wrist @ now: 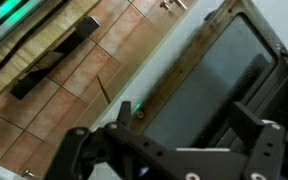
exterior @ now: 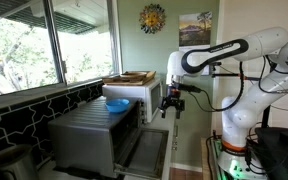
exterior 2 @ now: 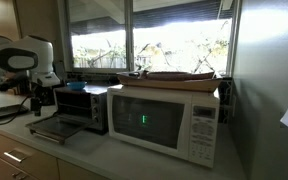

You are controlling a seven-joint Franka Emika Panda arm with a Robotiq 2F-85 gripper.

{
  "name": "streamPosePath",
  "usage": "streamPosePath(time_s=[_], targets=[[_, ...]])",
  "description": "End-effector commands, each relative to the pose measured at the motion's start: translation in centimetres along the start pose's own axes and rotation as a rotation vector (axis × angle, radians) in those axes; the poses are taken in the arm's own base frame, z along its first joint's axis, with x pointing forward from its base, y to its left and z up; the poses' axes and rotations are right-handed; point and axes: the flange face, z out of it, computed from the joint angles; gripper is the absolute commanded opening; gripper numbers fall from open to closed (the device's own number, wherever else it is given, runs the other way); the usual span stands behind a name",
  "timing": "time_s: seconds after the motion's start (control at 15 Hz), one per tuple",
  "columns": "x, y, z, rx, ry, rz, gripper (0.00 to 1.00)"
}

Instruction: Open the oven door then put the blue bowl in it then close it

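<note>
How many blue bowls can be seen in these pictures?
1. The blue bowl rests on top of the oven, in an exterior view. Others could be hidden inside the oven or the microwave.

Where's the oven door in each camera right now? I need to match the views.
Exterior view: oven door bottom centre, folded down open.
Exterior view: oven door lower left, lying flat open.
Wrist view: oven door fills the right half, dark glass.
Shared landmark: white microwave, in both exterior views.
</note>
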Motion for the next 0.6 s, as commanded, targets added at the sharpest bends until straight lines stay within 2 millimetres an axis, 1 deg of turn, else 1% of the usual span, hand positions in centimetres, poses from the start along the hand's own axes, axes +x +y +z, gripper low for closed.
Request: streamPosePath(time_s=[0.0, 0.07, 0.13, 0.2, 0.27, 0.4, 0.53], targets=[[-0.3, -3.0, -3.4, 0.114, 0.072, 0.017, 1.00], [0.0, -4.4, -4.1, 0.143, 0.106, 0.012, 1.00], [0.1, -5.4, -4.8, 0.165, 0.130, 0.012, 1.00], [0.7, -7.0, -5.3, 0.188, 0.152, 0.005, 1.00], [1.0, -7.9, -5.6, 0.200, 0.172, 0.006, 1.00], [2.3, -10.1, -6.0, 0.223, 0.212, 0.005, 1.00], [4.0, -11.7, -6.0, 0.228, 0.240, 0.010, 1.00]])
